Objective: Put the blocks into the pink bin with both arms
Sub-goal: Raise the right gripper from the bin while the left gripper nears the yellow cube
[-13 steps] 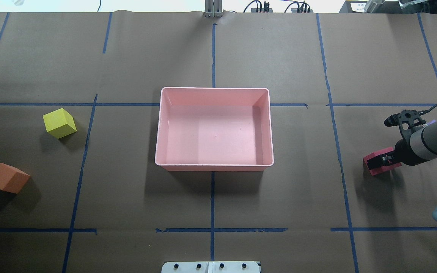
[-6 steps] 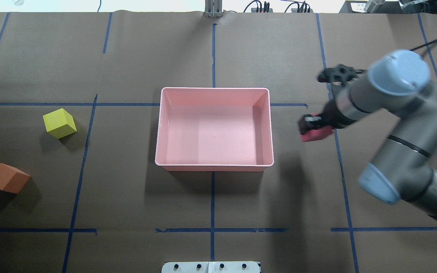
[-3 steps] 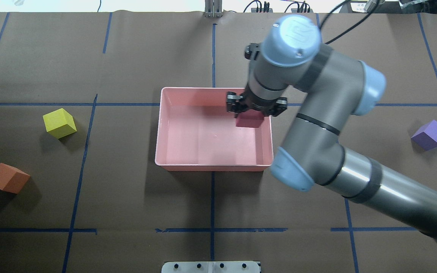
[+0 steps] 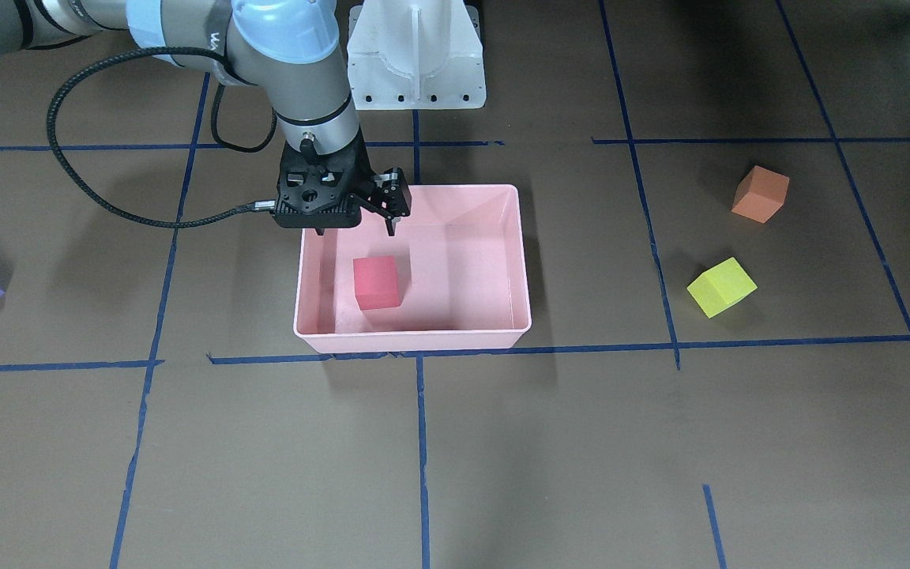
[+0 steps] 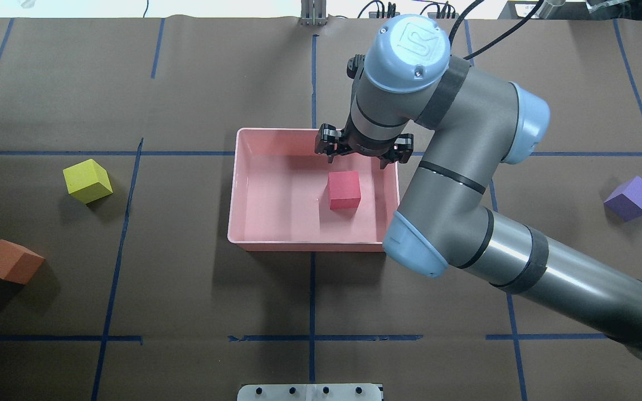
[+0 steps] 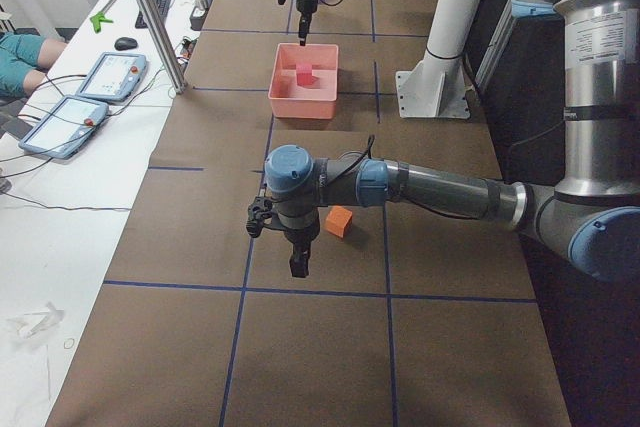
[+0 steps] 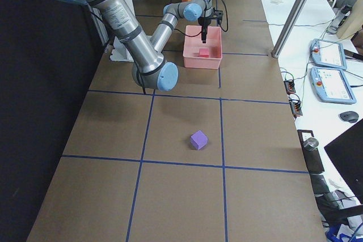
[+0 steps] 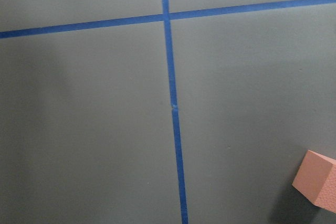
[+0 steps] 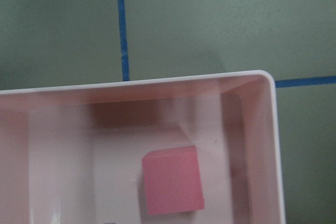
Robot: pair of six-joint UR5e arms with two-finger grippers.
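The red block (image 5: 344, 190) lies on the floor of the pink bin (image 5: 233, 189), toward its right side; it also shows in the right wrist view (image 9: 172, 187) and the front view (image 4: 377, 282). My right gripper (image 5: 357, 159) hangs open and empty above the bin's far wall. The orange block (image 5: 12, 261) and the yellow-green block (image 5: 87, 180) sit on the table at the left, and the purple block (image 5: 632, 198) sits at the far right. My left gripper (image 6: 298, 262) shows only in the exterior left view, beside the orange block (image 6: 340, 221); I cannot tell if it is open or shut.
The white robot base (image 4: 415, 55) stands at the robot's side of the table, behind the bin. Blue tape lines cross the brown table cover. A metal post (image 6: 150, 17) and operator tablets (image 6: 110, 75) stand beyond the table's far edge.
My right gripper carried the red block from the table's right side over the bin, then opened. The block dropped to the bin floor. The purple block came into view.
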